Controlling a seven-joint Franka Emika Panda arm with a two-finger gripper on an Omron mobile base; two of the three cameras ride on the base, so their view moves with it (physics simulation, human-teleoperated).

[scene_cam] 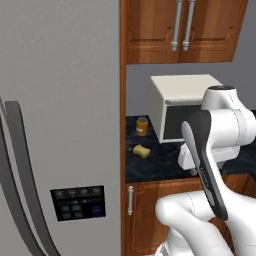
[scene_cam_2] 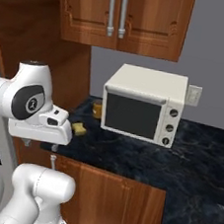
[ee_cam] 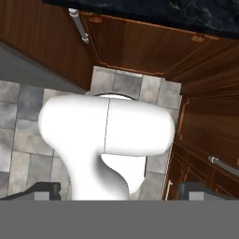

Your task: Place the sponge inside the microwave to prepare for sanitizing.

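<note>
The sponge is a small yellowish-tan block lying flat on the dark stone counter, near its left end. From the other side the sponge lies just beyond my hand. My gripper hangs in front of the counter edge and points down at the floor, nearer to me than the sponge and apart from it. In the hand view my gripper is open, its fingertips far apart with nothing between them. The cream-white microwave is in view on the counter.
The cream-white microwave with a dark window stands on the counter right of the sponge. A small orange jar sits behind the sponge. A grey fridge walls off the left. Wooden cabinets hang above.
</note>
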